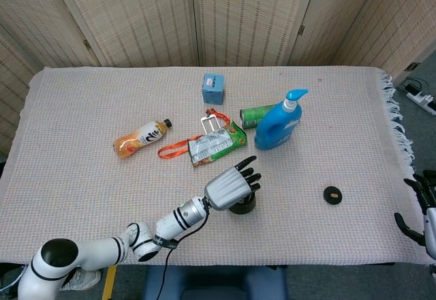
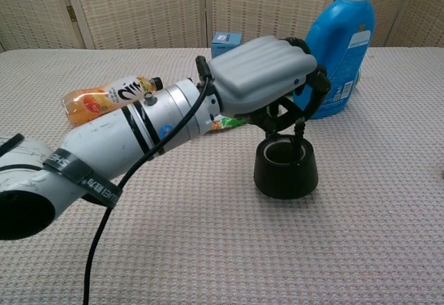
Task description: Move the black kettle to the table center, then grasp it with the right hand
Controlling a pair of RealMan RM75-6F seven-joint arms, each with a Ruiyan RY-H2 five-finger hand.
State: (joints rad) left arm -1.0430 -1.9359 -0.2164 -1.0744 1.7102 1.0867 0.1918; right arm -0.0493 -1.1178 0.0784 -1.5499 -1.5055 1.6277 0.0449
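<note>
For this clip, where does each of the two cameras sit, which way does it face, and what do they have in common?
Head view: high above the near table edge, looking down on the whole table; shows the left arm and left hand over the black kettle, and the right hand at the right edge.
Chest view: low, near table height, facing the back screen; shows the left arm and hand only.
Shared: left hand, kettle, blue detergent bottle, orange drink bottle, blue box.

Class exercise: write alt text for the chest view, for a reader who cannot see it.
The robot's left hand reaches in from the left and grips the rim of a black kettle on a woven tablecloth. Behind stand a blue detergent bottle, an orange drink bottle lying down and a small blue box.
</note>
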